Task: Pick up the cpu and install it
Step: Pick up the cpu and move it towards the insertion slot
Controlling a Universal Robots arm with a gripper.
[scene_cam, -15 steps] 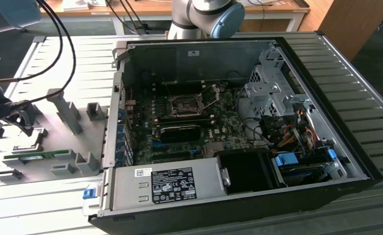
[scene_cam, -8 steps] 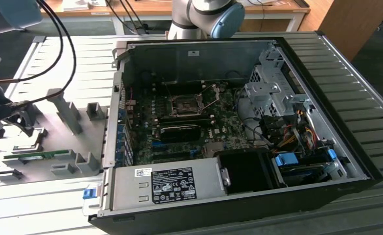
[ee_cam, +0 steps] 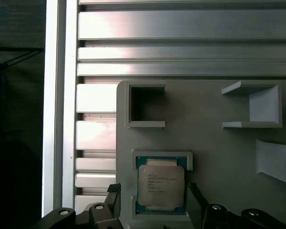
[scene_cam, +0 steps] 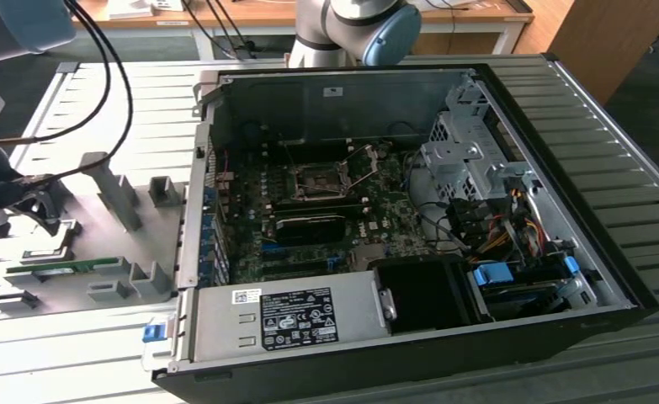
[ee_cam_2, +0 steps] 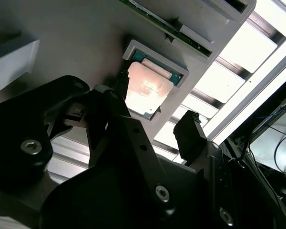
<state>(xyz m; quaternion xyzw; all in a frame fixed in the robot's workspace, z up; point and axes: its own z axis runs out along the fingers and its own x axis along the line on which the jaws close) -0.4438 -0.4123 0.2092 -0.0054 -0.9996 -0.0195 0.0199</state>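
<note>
Ribbed aluminium counter (scene_cam: 632, 202) carrying an open desktop computer case (scene_cam: 341, 84). At nine o'clock from the case in the exterior view lies a grey fixture plate (ee_cam: 205, 143). The cpu (ee_cam: 160, 183) lies flat, metal top up, in a shallow square nest (ee_cam: 162, 155) on that plate. In both wrist views the gripper (ee_cam: 154, 191) hangs right over it, spread wide. One dark finger (ee_cam: 113, 198) stands off each side of the nest, and neither touches the chip.

The plate's edge runs just beside the nest. Beyond it are bare counter slats, then the counter's own edge with dark floor past it. An empty square pocket (ee_cam: 147, 105) and an open bracket (ee_cam: 257, 110) stand on the plate, both apart from the nest.

In the exterior view a green memory stick (scene_cam: 66, 268) lies at eight o'clock from the case, with upright grey posts (scene_cam: 110, 189) between the holders and the case wall. Inside the case, the square socket (scene_cam: 316, 181) sits mid-board — power supply (scene_cam: 289, 316) at six o'clock, drive cage (scene_cam: 475, 143) at three o'clock.
</note>
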